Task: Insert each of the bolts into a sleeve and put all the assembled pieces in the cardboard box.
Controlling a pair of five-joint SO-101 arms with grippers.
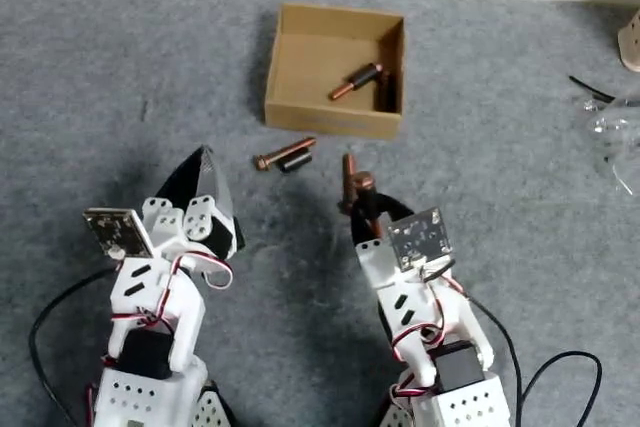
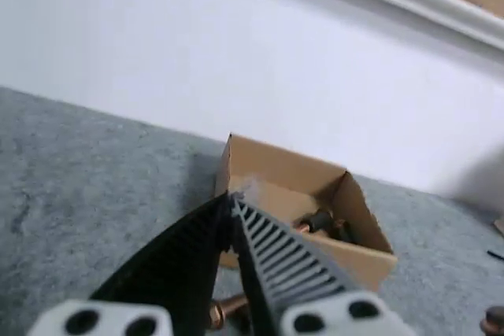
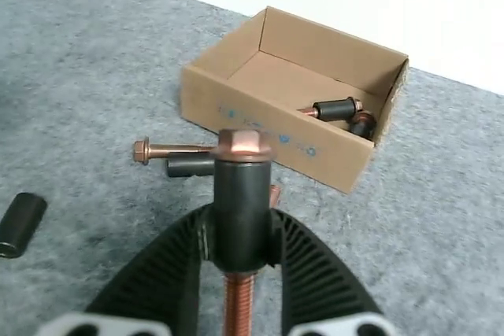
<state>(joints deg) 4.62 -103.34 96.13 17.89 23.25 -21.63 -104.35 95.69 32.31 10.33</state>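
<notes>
My right gripper (image 1: 358, 205) (image 3: 240, 232) is shut on a black sleeve (image 3: 239, 204) with a copper bolt (image 3: 243, 144) through it, held upright a little in front of the cardboard box (image 1: 330, 119) (image 3: 268, 127) (image 2: 358, 261). Two assembled pieces (image 1: 357, 79) (image 3: 335, 108) (image 2: 319, 222) lie inside the box. A loose bolt (image 1: 283, 154) (image 3: 173, 149) and a loose sleeve (image 1: 294, 161) (image 3: 189, 167) lie side by side on the carpet just before the box. Another sleeve (image 3: 20, 222) lies farther left. My left gripper (image 1: 207, 162) (image 2: 231, 204) is shut and holds nothing, left of the loose bolt.
Grey carpet covers the table. Clear plastic pieces and thin cables (image 1: 610, 122) lie at the far right, with a pale object (image 1: 630, 42) at the right edge. A white wall (image 2: 236, 53) rises behind the box.
</notes>
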